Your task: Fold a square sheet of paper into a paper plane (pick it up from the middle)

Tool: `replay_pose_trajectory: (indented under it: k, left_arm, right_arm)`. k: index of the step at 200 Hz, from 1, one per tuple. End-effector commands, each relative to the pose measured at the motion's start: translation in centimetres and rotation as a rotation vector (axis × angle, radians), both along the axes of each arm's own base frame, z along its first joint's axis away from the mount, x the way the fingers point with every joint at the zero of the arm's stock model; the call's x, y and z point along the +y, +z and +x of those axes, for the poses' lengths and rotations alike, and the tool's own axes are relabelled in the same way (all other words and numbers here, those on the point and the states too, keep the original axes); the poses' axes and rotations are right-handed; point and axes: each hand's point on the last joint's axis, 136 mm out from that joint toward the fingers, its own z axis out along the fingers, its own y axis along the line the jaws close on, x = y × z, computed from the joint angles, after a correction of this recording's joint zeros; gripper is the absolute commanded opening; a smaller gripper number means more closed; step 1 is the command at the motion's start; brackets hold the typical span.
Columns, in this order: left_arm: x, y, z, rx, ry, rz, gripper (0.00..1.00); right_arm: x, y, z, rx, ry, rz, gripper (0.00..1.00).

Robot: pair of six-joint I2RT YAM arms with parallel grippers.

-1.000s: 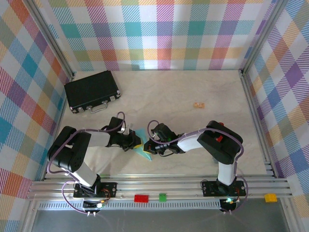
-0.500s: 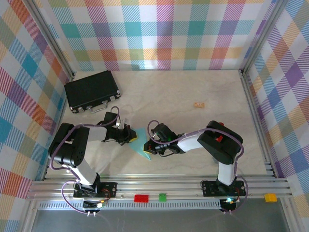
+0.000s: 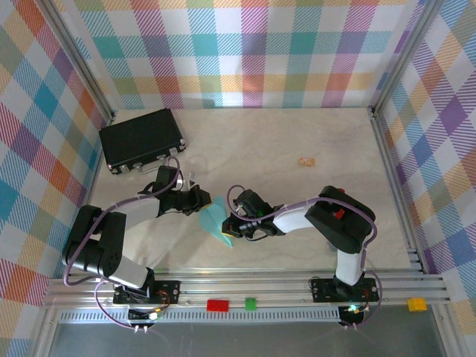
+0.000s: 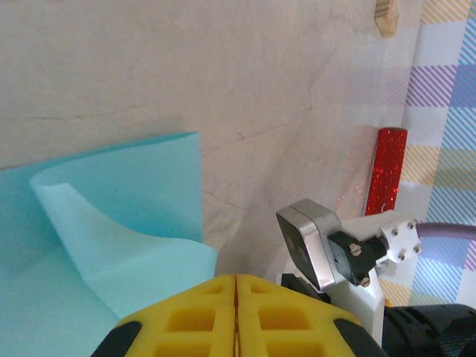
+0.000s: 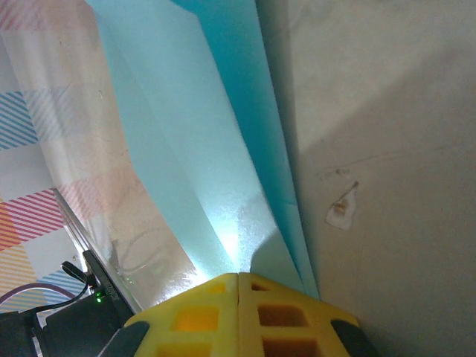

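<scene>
Over the last second the left gripper (image 3: pixel 201 199) has slid from 9 o'clock of the turquoise sheet (image 3: pixel 216 223) up to its 11 o'clock corner, uncovering more paper. The right gripper (image 3: pixel 236 225) stays at 3 o'clock. Both pairs of yellow pads meet without a gap; I cannot tell whether they nip paper. The thin, creased sheet lies front-centre on the marbled table (image 3: pixel 282 134), one flap curling. Bare surface opens toward 1 o'clock, up to a tan scrap (image 3: pixel 306 161). A black case (image 3: pixel 141 140) sits at 10 o'clock.

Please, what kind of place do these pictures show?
Probably a robot test cell in a lab, not a home. Plaid-patterned walls enclose a marble-look table, and a left arm and a right arm are bolted to an aluminium rail at its near edge.
</scene>
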Motion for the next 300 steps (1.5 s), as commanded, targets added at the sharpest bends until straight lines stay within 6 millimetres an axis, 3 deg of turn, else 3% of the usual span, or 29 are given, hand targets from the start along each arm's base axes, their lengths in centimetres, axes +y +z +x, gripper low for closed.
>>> replay_pose_trajectory:
  k: [1,28,62,130,184,208,229,264,274,300]
  left_arm:
    - [-0.8,-2.1,-1.4,0.061,-0.052,-0.016,0.08]
    - [-1.1,-3.8,-0.6,0.078,-0.053,-0.004,0.07]
    - [2.0,-6.9,0.5,0.120,0.035,0.130,0.04]
    - [5.0,-5.5,4.9,0.095,0.133,0.127,0.05]
    - [6.7,-6.1,5.7,0.114,0.175,0.230,0.05]
    - [6.4,-4.4,6.2,0.082,0.181,0.202,0.05]
    - [6.0,-1.5,6.0,0.030,0.184,0.168,0.06]
    - [3.8,1.7,3.6,-0.041,0.116,0.096,0.08]
    - [2.4,1.8,2.4,-0.046,0.067,0.069,0.09]
    - [-0.1,-0.4,-0.5,-0.011,-0.025,0.051,0.08]
  right_arm:
    - [-4.8,-5.6,-3.4,0.144,0.000,-0.252,0.00]
    - [-4.9,-5.8,-3.5,0.147,0.004,-0.260,0.00]
    - [-5.6,-6.2,-3.8,0.156,0.004,-0.292,0.00]
    - [-5.9,-6.4,-4.0,0.157,0.017,-0.321,0.00]
    - [-5.9,-6.1,-4.0,0.149,0.023,-0.320,0.00]
    - [-5.8,-6.0,-4.1,0.148,0.040,-0.315,0.00]
    - [-5.5,-5.8,-4.2,0.147,0.064,-0.306,0.00]
    - [-5.1,-5.1,-4.5,0.148,0.104,-0.283,0.00]
    - [-5.1,-5.0,-4.6,0.149,0.111,-0.283,0.00]
    - [-5.4,-4.7,-4.7,0.148,0.122,-0.291,0.00]
